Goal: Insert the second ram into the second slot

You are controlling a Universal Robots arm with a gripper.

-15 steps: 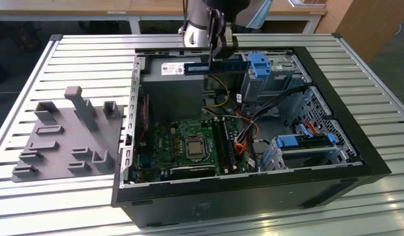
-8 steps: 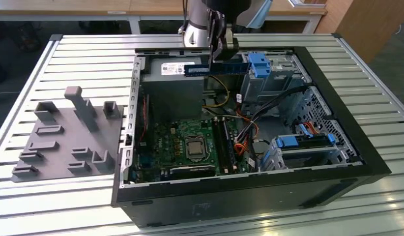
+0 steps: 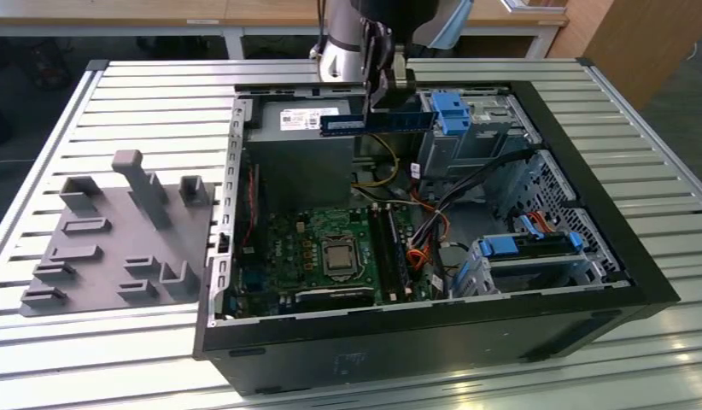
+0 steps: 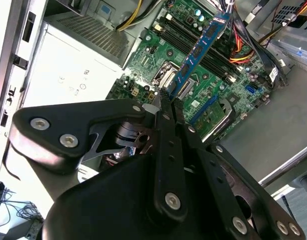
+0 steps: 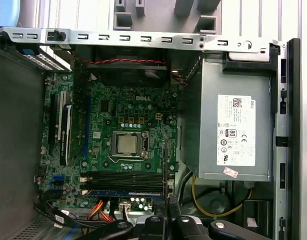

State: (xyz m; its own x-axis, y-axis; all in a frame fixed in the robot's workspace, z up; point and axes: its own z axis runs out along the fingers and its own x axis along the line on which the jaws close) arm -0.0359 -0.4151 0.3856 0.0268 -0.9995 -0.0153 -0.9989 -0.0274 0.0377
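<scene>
In the exterior view my gripper (image 3: 385, 114) hangs over the open computer case (image 3: 442, 333), above the power supply. It is shut on the second ram (image 3: 345, 125), a long blue stick held level and clear of the board. The second wrist view looks along the fingers (image 4: 161, 107) clamped near the middle of the blue stick (image 4: 198, 50), which reaches out over the motherboard. The black memory slots (image 3: 392, 252) (image 5: 126, 179) lie beside the processor socket (image 5: 127, 144), well below the stick. A blue strip (image 5: 126, 192) lies along one slot.
A grey fixture plate (image 3: 112, 231) with upright pegs lies on the slatted table at the exterior view's left. The power supply (image 3: 300, 145), loose cables (image 3: 442, 205) and blue drive caddies (image 3: 453, 111) (image 3: 534, 248) crowd the case around the motherboard (image 3: 317, 256).
</scene>
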